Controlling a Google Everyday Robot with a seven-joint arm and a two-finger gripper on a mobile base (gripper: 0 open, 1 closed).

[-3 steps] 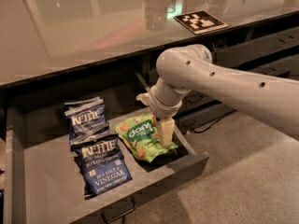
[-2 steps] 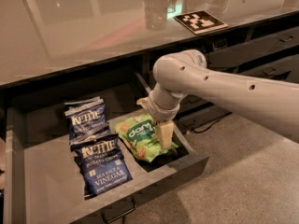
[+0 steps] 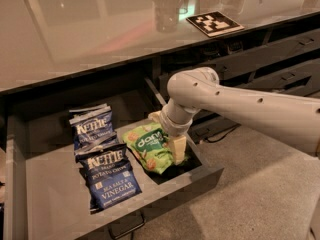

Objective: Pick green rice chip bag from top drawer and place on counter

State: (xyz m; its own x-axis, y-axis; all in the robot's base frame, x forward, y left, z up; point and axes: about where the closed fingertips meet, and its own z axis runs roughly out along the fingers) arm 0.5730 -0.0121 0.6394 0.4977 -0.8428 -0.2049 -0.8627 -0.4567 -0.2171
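The green rice chip bag [image 3: 149, 147] lies in the right part of the open top drawer [image 3: 55, 189], its logo facing up. My gripper [image 3: 176, 153] reaches down into the drawer from the grey arm and sits at the bag's right edge, touching or very close to it. The wrist hides the bag's far right side. The glossy counter [image 3: 90, 29] runs above the drawer and bears a black-and-white marker tag [image 3: 214, 23].
Two dark blue Kettle chip bags [image 3: 92, 126] [image 3: 111, 178] lie left of the green bag in the same drawer. Narrower dark drawers [image 3: 280, 54] stack at the right under the counter. A cable lies on the floor beside the drawer's right wall [image 3: 212, 171].
My arm has sunk slightly and shifted a little left over the drawer. The gripper stays at the green bag's right edge. The bags have not moved.
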